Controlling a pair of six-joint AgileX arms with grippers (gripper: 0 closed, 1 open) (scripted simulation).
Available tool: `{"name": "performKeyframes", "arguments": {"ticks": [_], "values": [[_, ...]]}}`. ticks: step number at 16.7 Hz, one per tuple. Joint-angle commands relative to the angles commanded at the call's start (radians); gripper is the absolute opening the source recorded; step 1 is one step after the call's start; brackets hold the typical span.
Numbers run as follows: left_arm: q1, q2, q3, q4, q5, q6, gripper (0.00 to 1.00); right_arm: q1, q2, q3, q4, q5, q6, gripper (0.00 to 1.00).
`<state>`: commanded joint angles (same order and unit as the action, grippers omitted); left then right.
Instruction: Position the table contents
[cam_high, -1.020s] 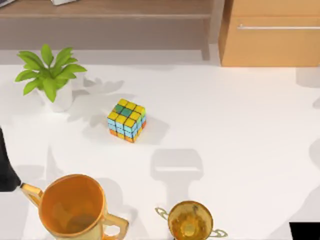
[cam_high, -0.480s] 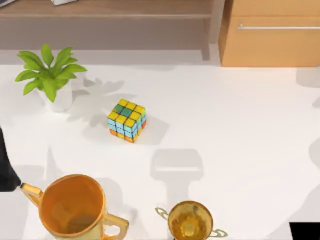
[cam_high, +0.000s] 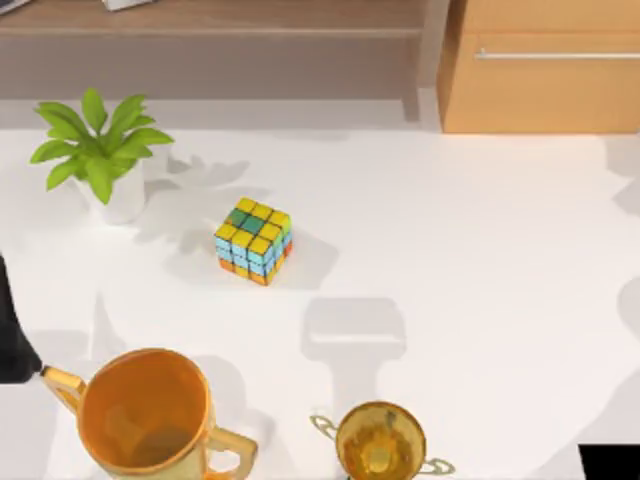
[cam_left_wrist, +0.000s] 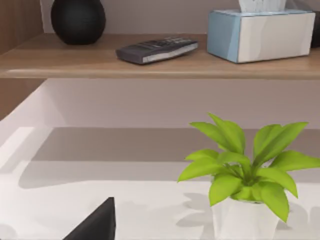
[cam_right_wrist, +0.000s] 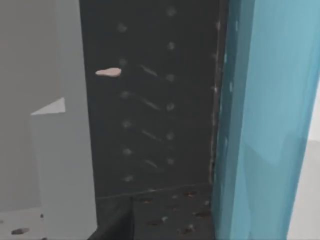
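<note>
Two arms sit at the near edge of the worktop (cam_high: 480, 260), both low and at its corners. The left arm (cam_high: 12, 330) shows as a dark shape at the left edge, and the right arm (cam_high: 610, 462) as a black patch in the near right corner. A black wedge of the left gripper (cam_left_wrist: 97, 225) juts into the left wrist view; I cannot tell whether it is open or closed. The same goes for the right gripper: its wrist view faces a dark dotted panel (cam_right_wrist: 150, 115) beside a teal surface (cam_right_wrist: 265, 100), and its state cannot be told.

Just to the right of the left gripper stands a large gold cup (cam_high: 145, 410), upright, with a handle on each side. Further right along the near edge, between the two arms, stands a smaller gold trophy (cam_high: 380, 440), apart from the cup.

Beyond the cup, well ahead of the left gripper, a colourful cube (cam_high: 253, 240) rests on the white worktop. Farther off and to the cube's left stands a green plant (cam_high: 100, 150) in a white pot; the left gripper points toward it (cam_left_wrist: 245, 170).

Behind the worktop runs a wooden shelf (cam_left_wrist: 150, 62) carrying a black vase (cam_left_wrist: 78, 20), a grey remote (cam_left_wrist: 156, 50) and a blue tissue box (cam_left_wrist: 262, 35). A light-brown cabinet (cam_high: 545, 70) stands at the far right, far ahead of the right gripper.
</note>
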<state>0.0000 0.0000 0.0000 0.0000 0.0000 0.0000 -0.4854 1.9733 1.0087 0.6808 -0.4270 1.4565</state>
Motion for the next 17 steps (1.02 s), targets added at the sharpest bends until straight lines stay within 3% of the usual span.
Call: {"name": "performKeyframes", "arguments": {"ticks": [7, 17], "values": [[0.0, 0.0, 0.0, 0.0, 0.0, 0.0, 1.0, -0.003, -0.004, -0.004, 0.0, -0.001, -0.001, 1.0], [0.0, 0.0, 0.0, 0.0, 0.0, 0.0, 1.0, -0.067, -0.134, -0.194, 0.051, -0.065, -0.021, 1.0]]}}
